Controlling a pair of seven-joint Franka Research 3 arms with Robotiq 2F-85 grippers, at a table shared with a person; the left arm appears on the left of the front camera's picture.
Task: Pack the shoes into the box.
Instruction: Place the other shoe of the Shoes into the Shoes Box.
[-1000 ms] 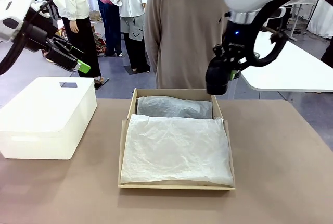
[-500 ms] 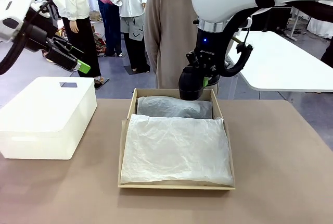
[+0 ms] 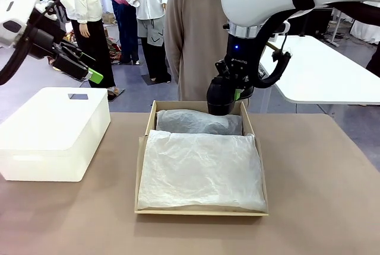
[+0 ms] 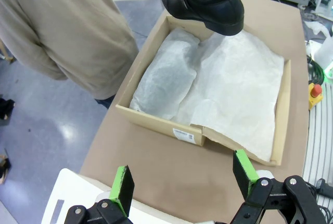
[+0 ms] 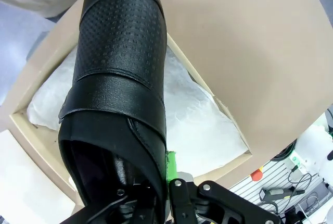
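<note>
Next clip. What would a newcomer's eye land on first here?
The right gripper holds a glossy black shoe above the far end of the tan box, just in front of the person. Rumpled white tissue paper fills the box, humped at its far end.

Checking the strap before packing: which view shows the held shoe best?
Right wrist view: the shoe is closest, its textured toe and strap clear. Left wrist view shows it side-on, smaller, above the box. Front view shows a dark end-on shape.
</note>
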